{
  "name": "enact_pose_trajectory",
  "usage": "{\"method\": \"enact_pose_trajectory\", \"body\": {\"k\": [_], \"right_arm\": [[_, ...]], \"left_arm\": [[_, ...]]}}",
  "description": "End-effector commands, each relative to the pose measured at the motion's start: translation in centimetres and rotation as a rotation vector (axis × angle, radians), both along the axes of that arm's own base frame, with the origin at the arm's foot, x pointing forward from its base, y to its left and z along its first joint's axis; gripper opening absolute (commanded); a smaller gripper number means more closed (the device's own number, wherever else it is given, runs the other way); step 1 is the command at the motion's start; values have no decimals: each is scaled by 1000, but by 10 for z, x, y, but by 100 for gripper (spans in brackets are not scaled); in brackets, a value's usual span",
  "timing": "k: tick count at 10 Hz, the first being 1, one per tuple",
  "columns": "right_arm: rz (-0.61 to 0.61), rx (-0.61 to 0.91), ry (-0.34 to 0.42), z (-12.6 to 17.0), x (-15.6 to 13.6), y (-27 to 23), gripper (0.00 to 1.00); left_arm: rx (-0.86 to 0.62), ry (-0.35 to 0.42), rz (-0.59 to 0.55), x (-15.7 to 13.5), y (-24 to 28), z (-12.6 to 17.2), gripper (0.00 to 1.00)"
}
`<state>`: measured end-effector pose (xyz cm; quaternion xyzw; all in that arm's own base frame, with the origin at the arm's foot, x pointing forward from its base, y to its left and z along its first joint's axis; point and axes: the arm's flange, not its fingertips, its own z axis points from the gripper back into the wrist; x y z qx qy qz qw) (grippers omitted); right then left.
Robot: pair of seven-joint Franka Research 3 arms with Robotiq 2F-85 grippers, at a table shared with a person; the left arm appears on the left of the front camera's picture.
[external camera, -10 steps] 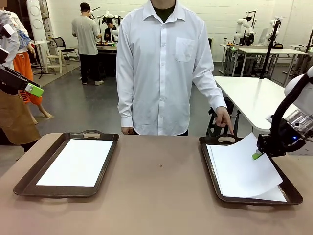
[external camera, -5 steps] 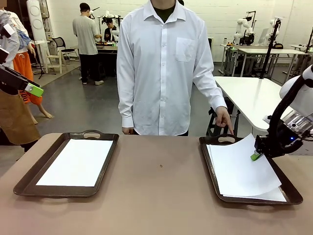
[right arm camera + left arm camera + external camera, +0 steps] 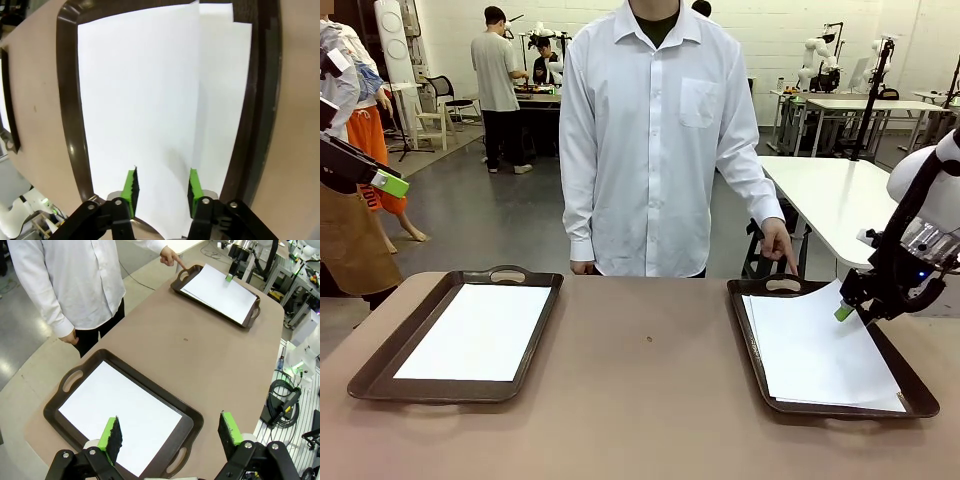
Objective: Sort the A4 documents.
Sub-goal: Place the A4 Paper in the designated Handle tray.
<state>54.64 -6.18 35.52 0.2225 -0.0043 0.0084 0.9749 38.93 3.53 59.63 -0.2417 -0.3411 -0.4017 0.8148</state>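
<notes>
Between the parted pads of the right gripper [image 3: 161, 186], nothing is clamped; a sheet [image 3: 145, 110] lies loosely in its tray [image 3: 67, 120]. Thin, limp paper is best pinched at an edge. The left gripper [image 3: 170, 432] is held wide, empty.

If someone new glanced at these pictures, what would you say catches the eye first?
Probably the two dark trays on the brown table, each holding white A4 documents. Next, the right gripper with green fingers over the right tray's sheets, and the person's hand pointing at that tray's far handle.
</notes>
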Motion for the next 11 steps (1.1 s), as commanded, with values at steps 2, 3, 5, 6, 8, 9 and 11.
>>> {"method": "enact_pose_trajectory", "body": {"k": [2,3,5,6,8,9,11], "right_arm": [[-44,-108,-55,9,-7,5,82],[-38,-136,-76,13,-7,6,89],[-30,-151,-82,15,-6,9,100],[-30,-133,-56,14,-5,11,100],[-8,-112,-89,18,1,1,100],[-8,-112,-89,18,1,1,100],[-8,-112,-89,18,1,1,100]], "left_arm": [[3,0,0,0,-1,0,100],[3,0,0,0,-1,0,100],[3,0,0,0,-1,0,100],[3,0,0,0,-1,0,100],[3,0,0,0,-1,0,100],[3,0,0,0,-1,0,100],[3,0,0,0,-1,0,100]]}}
